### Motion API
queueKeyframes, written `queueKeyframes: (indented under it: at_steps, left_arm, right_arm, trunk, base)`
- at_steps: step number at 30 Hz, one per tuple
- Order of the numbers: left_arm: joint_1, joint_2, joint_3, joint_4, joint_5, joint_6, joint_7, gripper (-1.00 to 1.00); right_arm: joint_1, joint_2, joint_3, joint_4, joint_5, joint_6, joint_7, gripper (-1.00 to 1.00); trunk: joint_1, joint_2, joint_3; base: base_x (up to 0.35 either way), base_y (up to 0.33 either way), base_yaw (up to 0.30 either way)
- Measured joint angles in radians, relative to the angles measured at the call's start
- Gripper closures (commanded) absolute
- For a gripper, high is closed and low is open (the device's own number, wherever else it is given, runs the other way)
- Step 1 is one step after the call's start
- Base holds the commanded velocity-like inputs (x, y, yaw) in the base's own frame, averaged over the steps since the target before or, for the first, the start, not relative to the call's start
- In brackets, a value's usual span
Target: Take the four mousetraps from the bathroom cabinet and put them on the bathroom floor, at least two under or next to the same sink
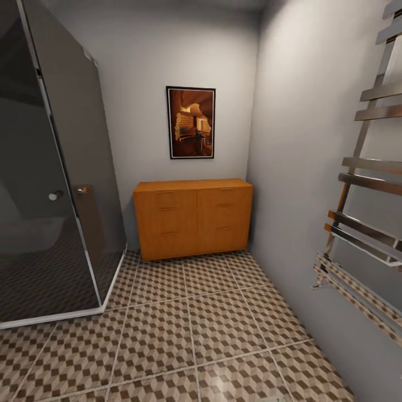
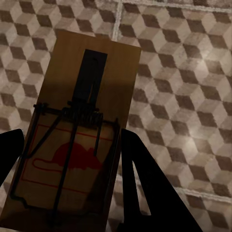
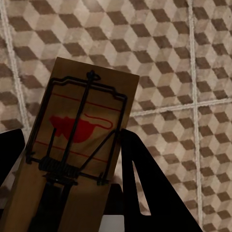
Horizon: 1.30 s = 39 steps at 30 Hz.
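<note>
Both sets of fingers clamp a mousetrap over the bathroom floor; a loose grip drops one far from any sink

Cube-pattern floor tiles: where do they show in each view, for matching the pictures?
Head view: bathroom floor fills the lower half, before the cabinet.
Left wrist view: behind the held mousetrap.
Right wrist view: behind the other mousetrap.
Shared landmark: the pale grout lines.

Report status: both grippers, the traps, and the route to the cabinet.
Left gripper shut on a mousetrap. Right gripper shut on second mousetrap. Cabinet ahead, drawers closed. Tiled floor between; shower enclosure left.
</note>
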State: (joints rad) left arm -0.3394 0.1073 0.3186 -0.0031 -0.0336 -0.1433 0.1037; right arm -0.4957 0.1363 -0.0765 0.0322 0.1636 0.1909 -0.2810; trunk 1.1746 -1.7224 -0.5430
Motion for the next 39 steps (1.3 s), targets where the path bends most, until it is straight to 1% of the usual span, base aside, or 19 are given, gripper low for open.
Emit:
queueKeyframes:
  at_steps: [8, 15, 25, 29, 37, 39]
  left_arm:
    - [0.001, 0.0, 0.002, 0.0, 0.03, -0.003, -0.001, 1.0]
    - [0.001, 0.0, 0.002, 0.0, 0.033, -0.007, -0.002, 1.0]
    - [0.001, -0.012, 0.001, -0.001, 0.034, -0.041, -0.011, 1.0]
    - [0.001, -0.012, 0.001, -0.003, 0.032, -0.049, -0.012, 1.0]
    - [0.001, -0.015, 0.001, -0.01, 0.027, -0.045, -0.005, 1.0]
    - [0.001, -0.022, 0.0, -0.034, 0.028, -0.036, -0.003, 1.0]
  right_arm:
    - [0.0, -0.001, 0.001, 0.0, 0.0, 0.0, 0.007, 1.0]
    - [0.0, 0.0, 0.0, 0.0, 0.0, 0.005, 0.008, 1.0]
    - [0.0, 0.0, 0.0, 0.0, -0.001, 0.007, 0.007, 1.0]
    - [0.0, 0.0, 0.0, 0.0, 0.0, 0.003, 0.006, 1.0]
    - [0.0, -0.001, 0.0, 0.0, 0.0, 0.002, 0.006, 1.0]
    - [0.0, -0.002, 0.0, 0.0, 0.0, 0.002, 0.006, 1.0]
  trunk:
    - [0.0, 0.0, 0.0]
    - [0.0, 0.0, 0.0]
    - [0.0, 0.0, 0.0]
    - [0.0, 0.0, 0.0]
    - [0.0, 0.0, 0.0]
    - [0.0, 0.0, 0.0]
  base:
    - [-0.003, 0.0, 0.002]
    - [0.0, 0.0, 0.061]
    - [0.0, 0.0, 0.256]
    - [0.0, 0.0, 0.279]
    - [0.0, 0.0, 0.275]
    - [0.0, 0.0, 0.273]
